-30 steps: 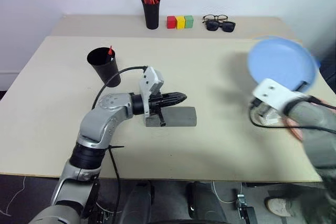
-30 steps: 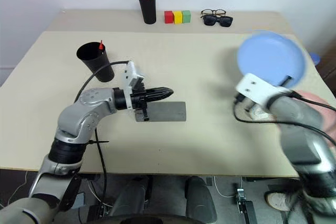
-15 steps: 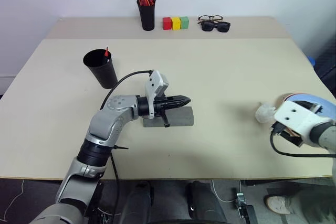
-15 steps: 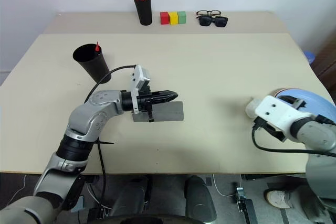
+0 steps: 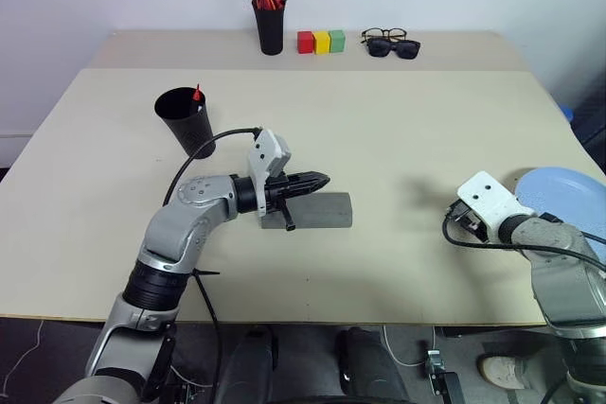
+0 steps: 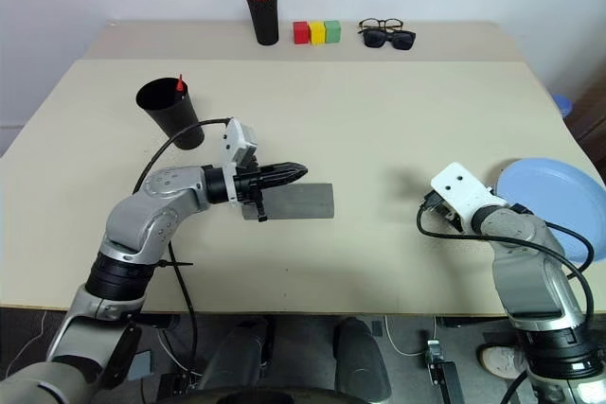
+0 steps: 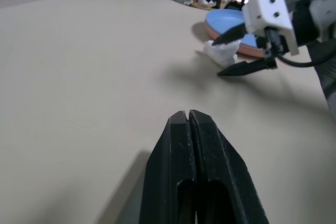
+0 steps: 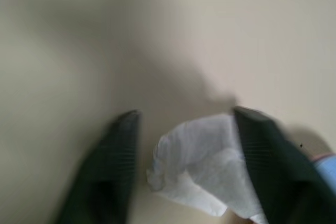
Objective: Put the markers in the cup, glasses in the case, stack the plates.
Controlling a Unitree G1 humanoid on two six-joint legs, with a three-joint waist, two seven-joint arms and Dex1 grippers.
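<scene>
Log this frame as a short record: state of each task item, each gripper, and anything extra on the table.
plates: round light blue plate lies on top of the pink plate at the table's right edge
markers: one red-orange tip shows in the wide black tapered cup
case: grey rectangular spectacle case lies with lid down, mid-table
left gripper: shut, above the case
right gripper: open, fingers astride a crumpled white tissue
back of table: black pen holder, three coloured blocks, two pairs of glasses

Cup [image 5: 186, 120] far left; case [image 5: 317, 210] centre; stacked plates [image 6: 554, 196] at right edge, crumpled tissue [image 7: 221, 53] beside.
</scene>
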